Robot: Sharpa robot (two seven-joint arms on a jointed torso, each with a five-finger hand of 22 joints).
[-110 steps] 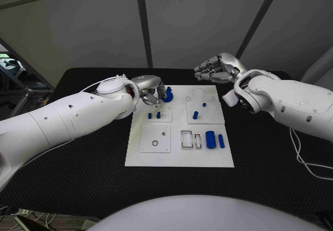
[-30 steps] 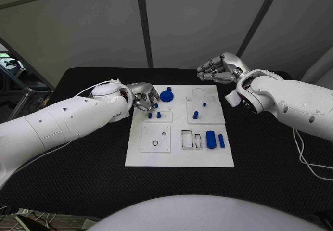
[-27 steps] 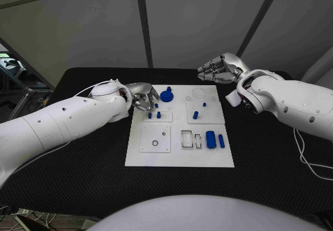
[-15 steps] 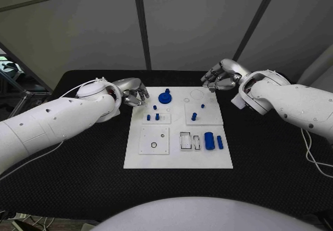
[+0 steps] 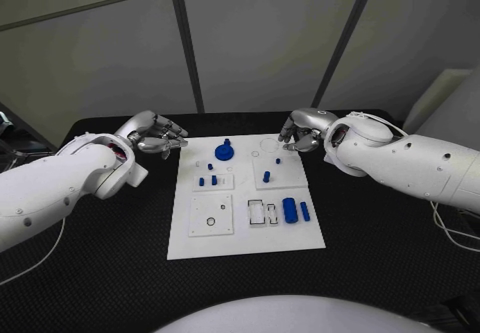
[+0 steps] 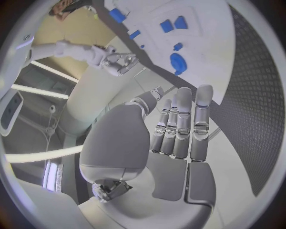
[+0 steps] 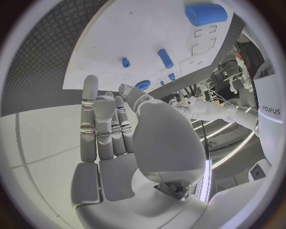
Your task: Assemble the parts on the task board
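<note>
In the head view we are seeing the left robot hand [image 5: 152, 134], earlier over the blue knob [image 5: 224, 150], now drawn back off the white task board [image 5: 246, 236] above the black table [image 5: 380, 229], fingers loosely spread and empty. The right robot hand [image 5: 301, 132] has come down to the board's far edge, also empty.

In the left wrist view, silver fingers [image 6: 178, 124] are extending straight toward the matte board [image 6: 197, 52] with its rounded blue pieces.

In the right wrist view, the hand [image 7: 110, 138] is lying open near a smooth blue cylinder [image 7: 205, 14].

Left hand [image 5: 152, 134] has let go the blue knob [image 5: 224, 150] — drawn off the task board [image 5: 245, 229]; right hand [image 5: 300, 132] lowered to its far edge.
</note>
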